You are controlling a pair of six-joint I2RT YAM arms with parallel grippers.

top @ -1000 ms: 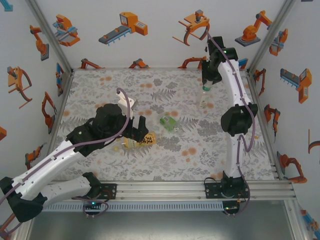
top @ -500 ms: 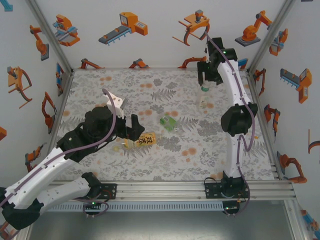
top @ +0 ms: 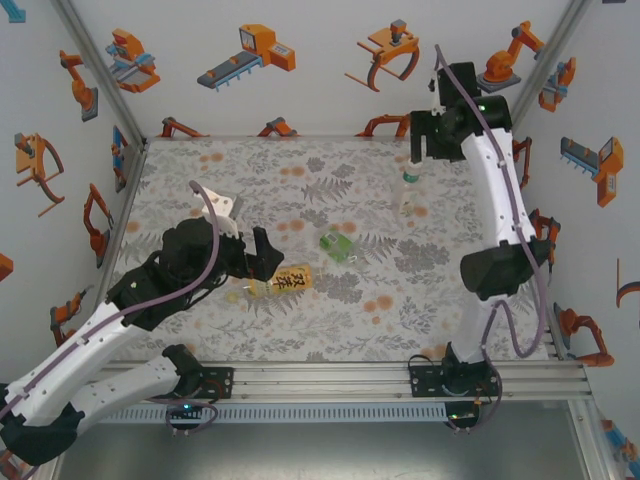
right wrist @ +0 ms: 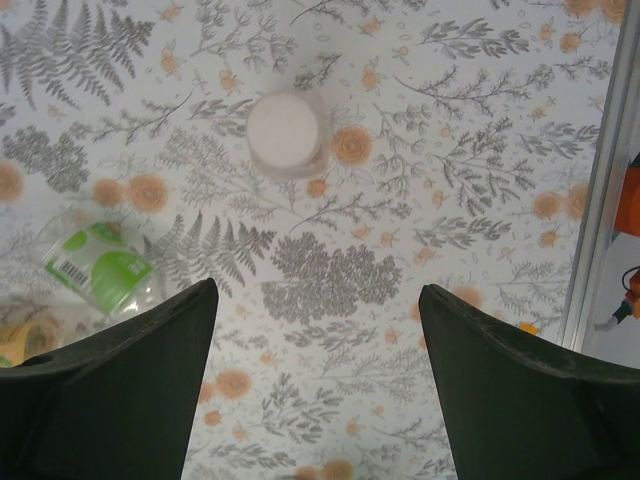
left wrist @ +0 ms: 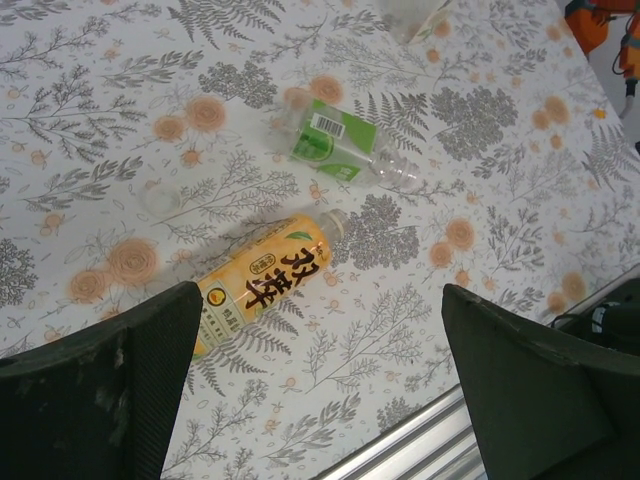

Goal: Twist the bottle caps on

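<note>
Whitish cap (right wrist: 287, 133) sits on the slim clear bottle (top: 406, 197), which stands upright at the far right of the table (top: 200, 170). That one looks done, though I can't tell how tight it is. The right gripper (right wrist: 317, 290) hovers above it, jaws apart and empty. Two left, I'd say: the amber bottle (left wrist: 262, 285) and the short green bottle (left wrist: 345, 150) lie on their sides mid-table, near each other. A pale disc (left wrist: 160, 200), likely a loose cap, lies near the amber one. The left gripper (left wrist: 318, 295) hangs over it, jaws wide, holding nothing
</note>
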